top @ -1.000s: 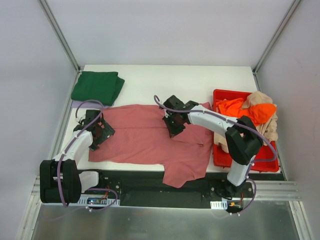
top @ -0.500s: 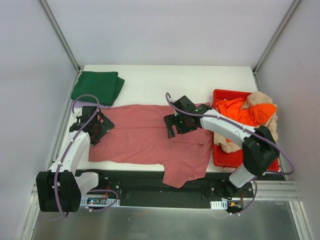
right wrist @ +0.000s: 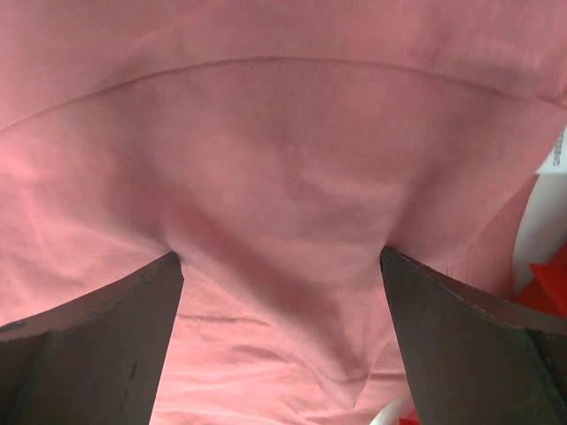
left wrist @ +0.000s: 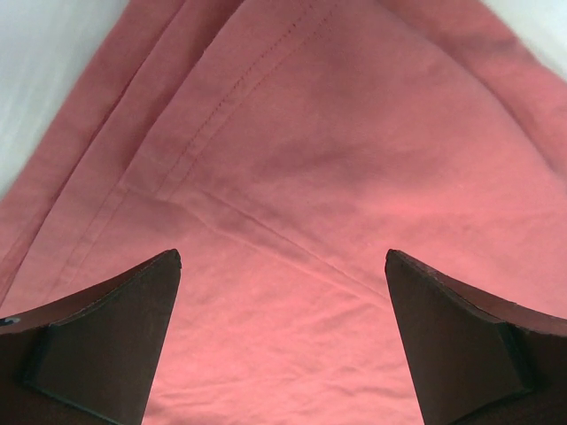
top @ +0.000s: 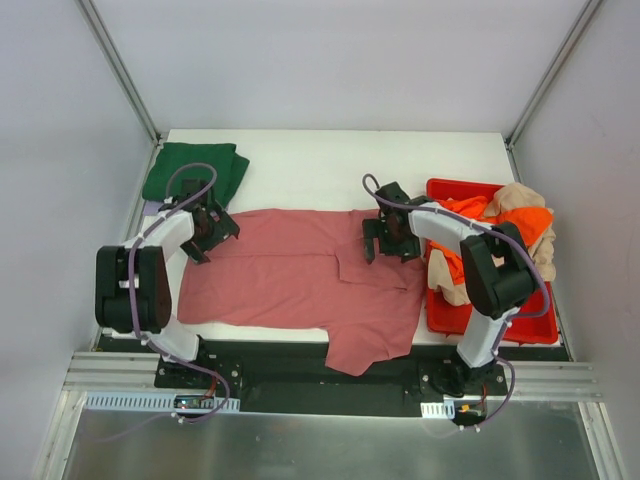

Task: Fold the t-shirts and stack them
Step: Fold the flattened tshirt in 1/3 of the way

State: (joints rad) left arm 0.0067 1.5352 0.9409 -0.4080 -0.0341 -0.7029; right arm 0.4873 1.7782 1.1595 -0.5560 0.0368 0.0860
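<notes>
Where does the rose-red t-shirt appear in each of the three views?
Top external: rose-red t-shirt spread across the middle.
Left wrist: it fills almost the whole frame.
Right wrist: it fills nearly everything.
Landmark: red bin, right in top view, lower-right corner in right wrist.

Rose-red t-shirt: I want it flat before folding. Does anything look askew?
Yes. The rose-red t-shirt lies crooked: one near corner hangs past the table edge over the black base rail, and a small flap is folded over mid-shirt.

Robot lab test cell: white table point(top: 330, 160) boxed in by blank white panels point(top: 330, 60) on aluminium posts point(top: 120, 72), left arm point(top: 172, 232) and right arm point(top: 445, 222) bolted to a black base plate point(top: 320, 390).
</notes>
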